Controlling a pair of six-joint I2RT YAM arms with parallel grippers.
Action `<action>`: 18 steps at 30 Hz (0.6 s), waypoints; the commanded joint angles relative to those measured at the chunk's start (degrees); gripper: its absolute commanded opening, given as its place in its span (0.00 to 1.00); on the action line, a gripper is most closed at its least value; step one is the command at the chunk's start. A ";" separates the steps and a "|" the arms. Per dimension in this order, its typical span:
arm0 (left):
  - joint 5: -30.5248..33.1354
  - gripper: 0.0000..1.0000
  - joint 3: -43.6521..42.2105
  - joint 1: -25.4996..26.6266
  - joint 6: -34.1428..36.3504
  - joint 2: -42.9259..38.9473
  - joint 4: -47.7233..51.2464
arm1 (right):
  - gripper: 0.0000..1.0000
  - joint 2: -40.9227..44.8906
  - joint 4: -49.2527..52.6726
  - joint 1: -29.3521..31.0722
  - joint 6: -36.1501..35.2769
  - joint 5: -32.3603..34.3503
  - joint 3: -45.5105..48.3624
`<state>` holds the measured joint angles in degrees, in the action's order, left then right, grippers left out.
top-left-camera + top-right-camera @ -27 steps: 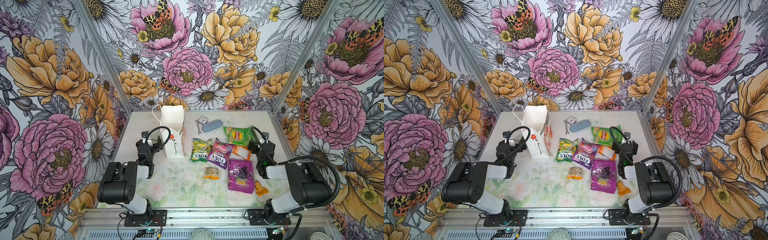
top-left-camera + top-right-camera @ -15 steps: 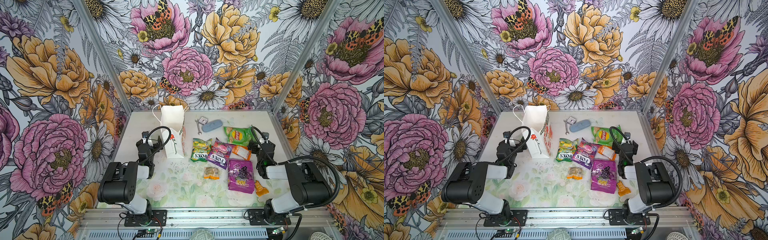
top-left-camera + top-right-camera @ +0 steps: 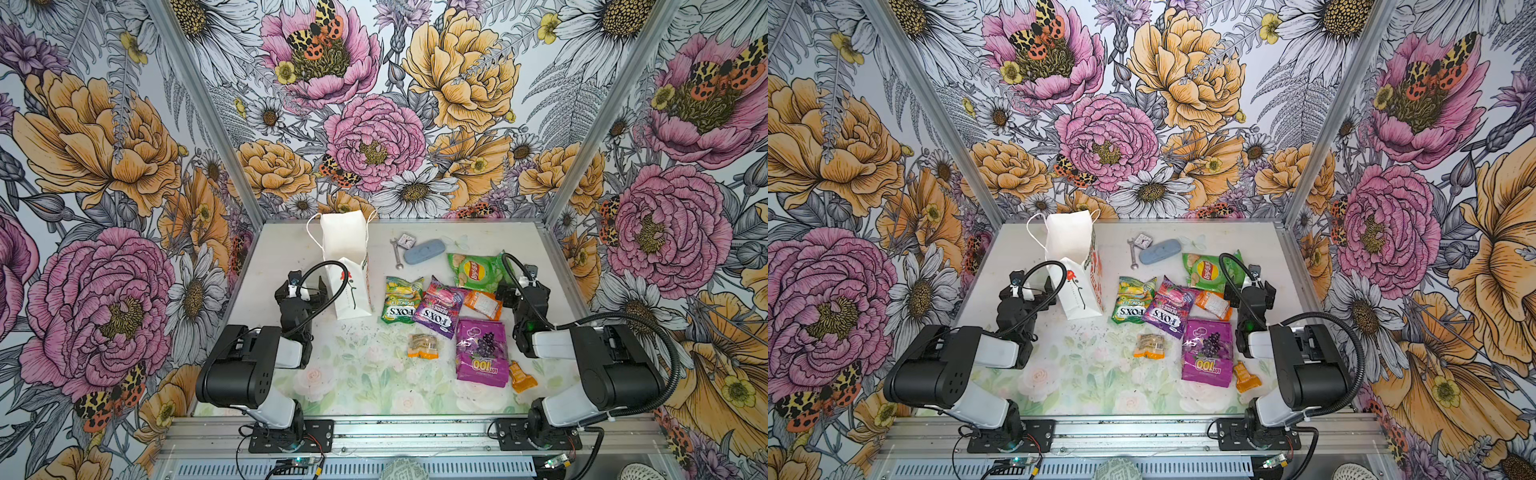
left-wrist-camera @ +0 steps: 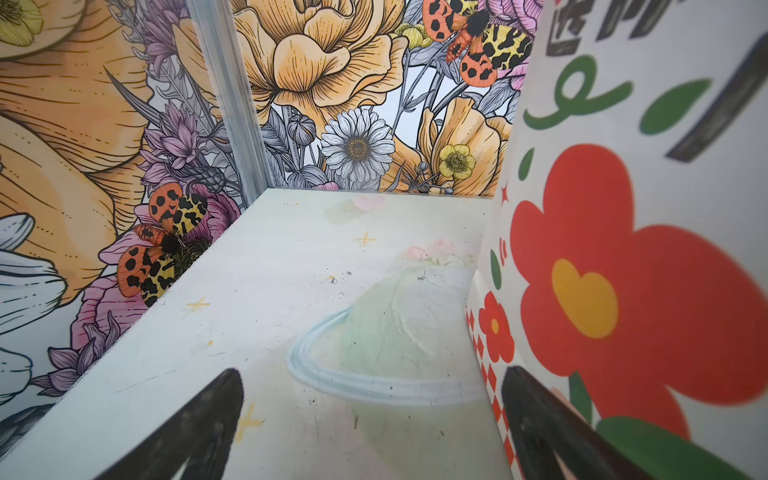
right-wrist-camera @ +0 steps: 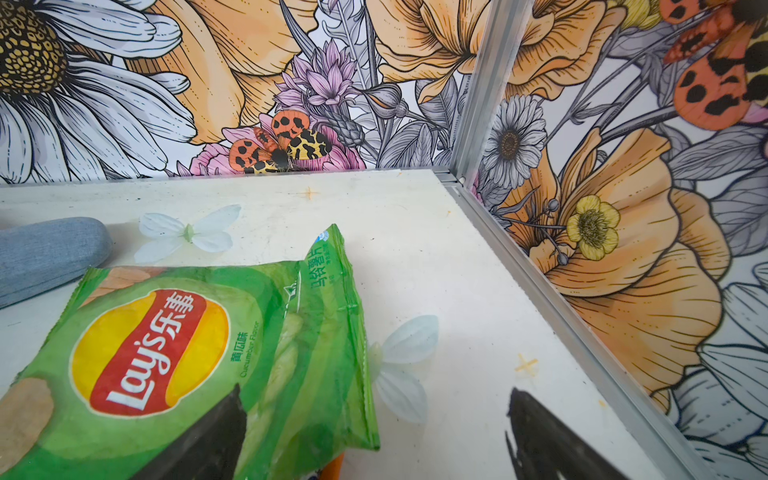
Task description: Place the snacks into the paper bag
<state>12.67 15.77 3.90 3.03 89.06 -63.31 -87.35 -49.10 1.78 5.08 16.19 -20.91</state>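
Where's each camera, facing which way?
Top views: high in front, looking down at the table; left arm, right arm show.
Left wrist: low, facing the back, beside the paper bag; left gripper shows.
Right wrist: low, facing the back, over the chip bag; right gripper shows.
Shared: chip bag, right wrist and top.

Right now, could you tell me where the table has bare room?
Bare table runs along the front, in front of the grape bag; also the back-left corner beside the paper bag, and behind the Lay's bag. Crowded: centre-right, around the purple Fox's bag.
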 commanded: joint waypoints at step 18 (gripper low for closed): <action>-3.16 0.99 2.68 -0.77 0.68 -1.35 3.77 | 1.00 -0.10 -0.83 -0.50 0.45 -0.63 -0.97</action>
<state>12.23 17.08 3.84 3.18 88.97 -61.21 -87.35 -49.10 1.78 5.08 16.19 -20.91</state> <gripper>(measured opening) 0.986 0.997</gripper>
